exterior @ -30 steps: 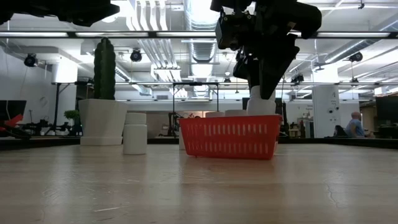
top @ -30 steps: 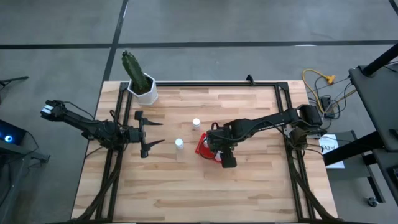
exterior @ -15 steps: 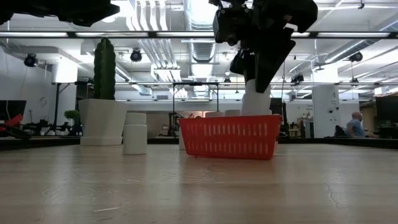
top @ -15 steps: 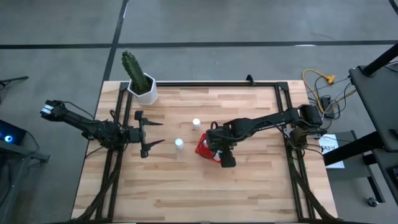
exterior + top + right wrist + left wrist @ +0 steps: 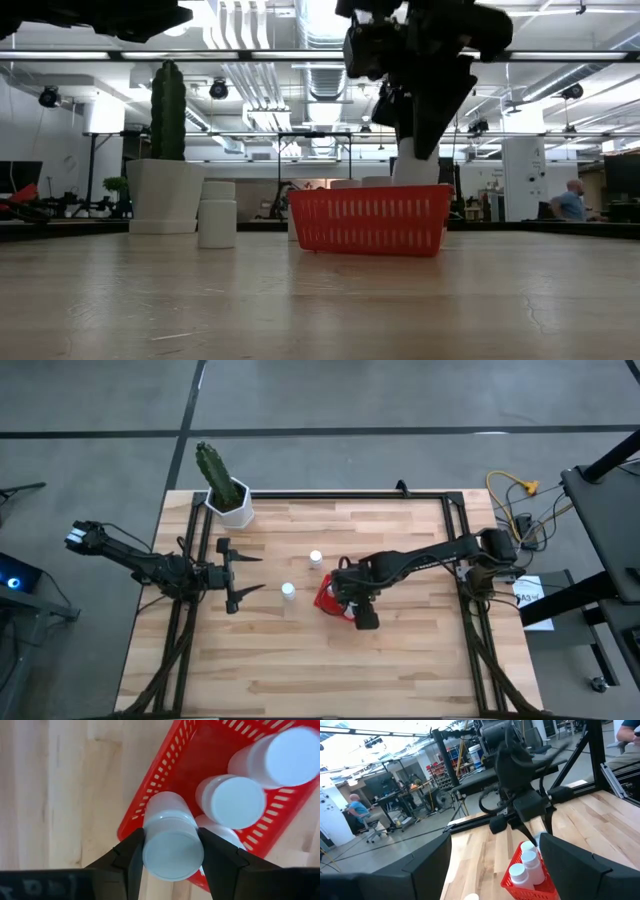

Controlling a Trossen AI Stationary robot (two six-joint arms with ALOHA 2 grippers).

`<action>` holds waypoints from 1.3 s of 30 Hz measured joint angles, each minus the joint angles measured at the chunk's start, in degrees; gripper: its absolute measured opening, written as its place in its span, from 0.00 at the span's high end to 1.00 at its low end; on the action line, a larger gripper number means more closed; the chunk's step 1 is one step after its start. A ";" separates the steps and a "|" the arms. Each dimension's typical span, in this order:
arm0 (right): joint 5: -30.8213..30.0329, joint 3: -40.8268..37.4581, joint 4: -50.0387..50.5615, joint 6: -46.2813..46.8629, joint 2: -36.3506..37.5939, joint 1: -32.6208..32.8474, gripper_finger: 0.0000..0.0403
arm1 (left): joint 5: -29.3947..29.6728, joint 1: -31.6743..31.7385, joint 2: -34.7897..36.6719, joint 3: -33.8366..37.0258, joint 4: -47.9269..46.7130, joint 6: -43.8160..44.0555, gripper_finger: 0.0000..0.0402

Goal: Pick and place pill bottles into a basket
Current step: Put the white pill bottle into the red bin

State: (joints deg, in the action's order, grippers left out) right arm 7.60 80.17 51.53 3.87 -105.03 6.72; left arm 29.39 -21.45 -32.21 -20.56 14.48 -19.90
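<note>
1. A green cactus is standing upright in a white hexagonal pot, which is sitting at the far left corner of the wooden bench.
2. In the low view the cactus is rising tall above its pot against the ceiling lights.
3. A yellow cable is lying coiled on the grey floor beyond the bench's right edge.
4. A white paper sheet is lying near the bench's right side.
5. A person is sitting far back in the room in the low view.
6. Another person is sitting on a chair in the left wrist view.
</note>
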 joint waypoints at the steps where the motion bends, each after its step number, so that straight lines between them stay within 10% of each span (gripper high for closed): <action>1: 0.00 0.02 0.16 0.00 -0.51 0.00 0.63 | 0.00 0.00 0.00 0.00 0.00 0.00 0.29; 39: 1.99 2.09 1.71 -0.48 -3.96 0.02 0.57 | -0.02 0.00 0.00 0.17 -0.04 0.04 0.29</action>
State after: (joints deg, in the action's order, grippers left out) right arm 9.58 82.26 53.24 3.39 -108.99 6.74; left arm 29.36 -21.45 -32.21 -20.38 14.44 -19.86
